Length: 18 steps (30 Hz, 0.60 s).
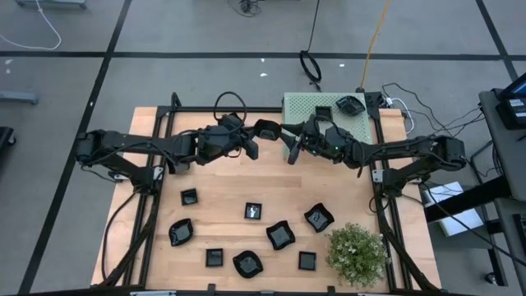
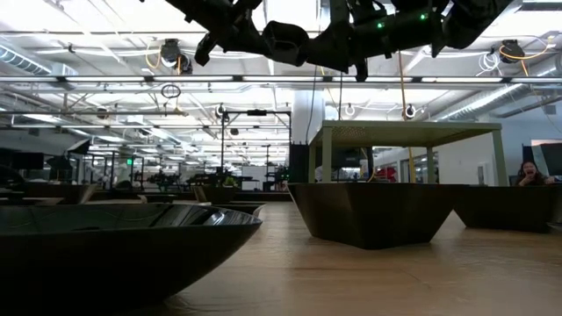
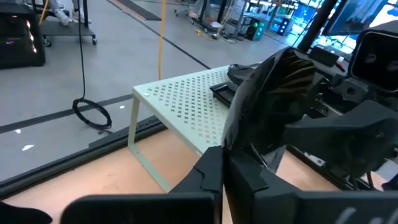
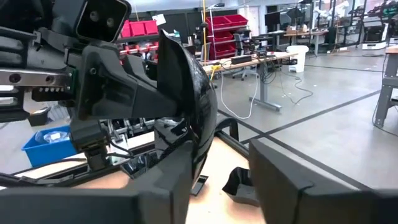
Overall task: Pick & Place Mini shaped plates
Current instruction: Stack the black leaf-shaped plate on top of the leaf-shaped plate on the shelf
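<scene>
Nine black plates (image 1: 280, 236) on table (image 1: 230, 177), two on stand (image 1: 306, 108), left fingers (image 3: 239, 163) clamping one plate (image 3: 273, 93), right fingers (image 4: 186, 155) apart around it

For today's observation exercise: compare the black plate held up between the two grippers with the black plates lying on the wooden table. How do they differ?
1. The held plate is up in the air; the table plates rest on the wood.
2. The held plate stands on edge; the table plates lie flat.
3. The left gripper is shut on the held plate, with the right gripper around it; nothing touches the table plates.
Both are small, glossy and black.
</scene>
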Tool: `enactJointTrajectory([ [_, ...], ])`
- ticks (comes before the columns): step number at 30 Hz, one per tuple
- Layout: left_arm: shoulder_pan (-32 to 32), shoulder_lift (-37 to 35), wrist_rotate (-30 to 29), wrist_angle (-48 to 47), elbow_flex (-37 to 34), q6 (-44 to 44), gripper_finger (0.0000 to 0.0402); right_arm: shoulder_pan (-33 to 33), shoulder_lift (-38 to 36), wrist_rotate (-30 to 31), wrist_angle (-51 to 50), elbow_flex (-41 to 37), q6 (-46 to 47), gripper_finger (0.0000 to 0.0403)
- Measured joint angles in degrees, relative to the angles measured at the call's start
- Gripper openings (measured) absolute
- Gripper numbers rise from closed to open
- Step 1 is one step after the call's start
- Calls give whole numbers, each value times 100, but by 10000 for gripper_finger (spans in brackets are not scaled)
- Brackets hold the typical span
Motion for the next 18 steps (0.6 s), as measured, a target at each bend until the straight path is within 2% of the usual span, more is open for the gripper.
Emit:
enactJointTrajectory([
  [7,-7,0,21,12,0,-43,32,0,1,-2,-10,0,467,11],
  [12,-7,-2,25,174,0,-85,61,7,1,0,-12,0,697,2],
  [18,-5,-3,359,432,0,-240,142,7,0,-2,-24,0,744,0],
])
